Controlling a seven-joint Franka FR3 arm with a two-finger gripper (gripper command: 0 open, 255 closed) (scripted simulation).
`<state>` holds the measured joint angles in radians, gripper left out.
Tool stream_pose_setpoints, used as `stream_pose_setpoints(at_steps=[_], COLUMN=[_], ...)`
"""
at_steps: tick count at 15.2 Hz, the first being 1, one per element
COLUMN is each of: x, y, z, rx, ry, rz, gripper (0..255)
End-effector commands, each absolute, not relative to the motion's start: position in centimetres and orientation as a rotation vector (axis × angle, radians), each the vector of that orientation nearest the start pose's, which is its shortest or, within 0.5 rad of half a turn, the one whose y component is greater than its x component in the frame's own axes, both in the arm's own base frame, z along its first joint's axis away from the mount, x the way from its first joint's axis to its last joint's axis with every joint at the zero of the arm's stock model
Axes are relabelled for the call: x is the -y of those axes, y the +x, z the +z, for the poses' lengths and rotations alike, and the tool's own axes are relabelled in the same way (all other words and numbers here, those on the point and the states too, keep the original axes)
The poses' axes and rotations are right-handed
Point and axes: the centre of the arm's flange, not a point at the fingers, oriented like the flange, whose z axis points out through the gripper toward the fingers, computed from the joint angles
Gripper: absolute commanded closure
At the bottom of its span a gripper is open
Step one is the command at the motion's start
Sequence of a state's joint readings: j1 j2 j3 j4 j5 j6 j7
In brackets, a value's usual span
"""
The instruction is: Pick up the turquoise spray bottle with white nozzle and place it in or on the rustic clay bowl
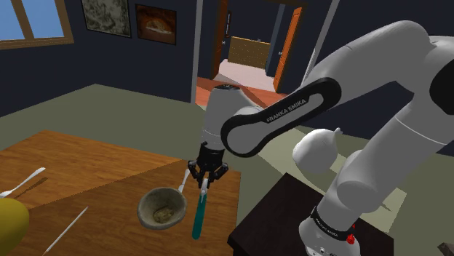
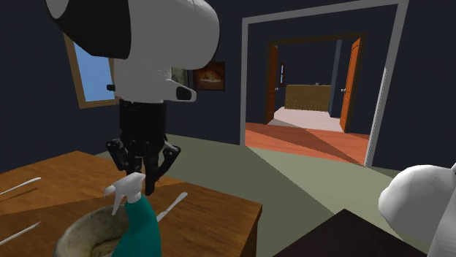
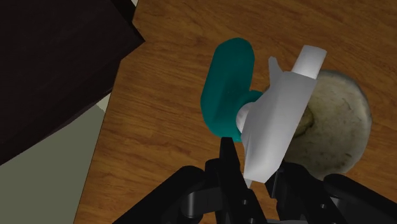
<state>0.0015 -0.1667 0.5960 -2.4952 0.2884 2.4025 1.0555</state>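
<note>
My black gripper (image 1: pixel 206 179) is shut on the white nozzle (image 3: pixel 280 121) of the turquoise spray bottle (image 1: pixel 198 214). The bottle hangs below the fingers, slightly tilted, over the wooden table (image 1: pixel 87 167) near its edge by the stand. The clay bowl (image 1: pixel 161 207), rough grey-brown and round, sits on the table just beside the bottle, toward the shoulder view's left. In the second exterior view the gripper (image 2: pixel 146 179) holds the bottle (image 2: pixel 142 226) right next to the bowl's rim (image 2: pixel 77 230). From the wrist, the teal body (image 3: pixel 226 86) hangs beside the bowl (image 3: pixel 340 127).
White utensils lie on the table: a fork (image 1: pixel 22 182), a thin stick (image 1: pixel 65 229) and another utensil (image 1: pixel 183 180) by the bowl. A yellow-green object (image 1: pixel 11 225) sits at the lower left. The dark stand (image 1: pixel 291 218) is close beside the table edge.
</note>
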Motion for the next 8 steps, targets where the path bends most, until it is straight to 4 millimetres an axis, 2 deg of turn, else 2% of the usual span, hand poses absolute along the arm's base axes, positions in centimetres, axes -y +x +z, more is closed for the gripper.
stream_pose_setpoints(at_steps=[1, 8], x=[-26.1, -26.1], y=[38.1, 38.1], z=[35.2, 38.9], rx=[-0.997, -0.997], ry=[-2.860, -2.860], rz=[0.062, 0.062], gripper=[255, 255])
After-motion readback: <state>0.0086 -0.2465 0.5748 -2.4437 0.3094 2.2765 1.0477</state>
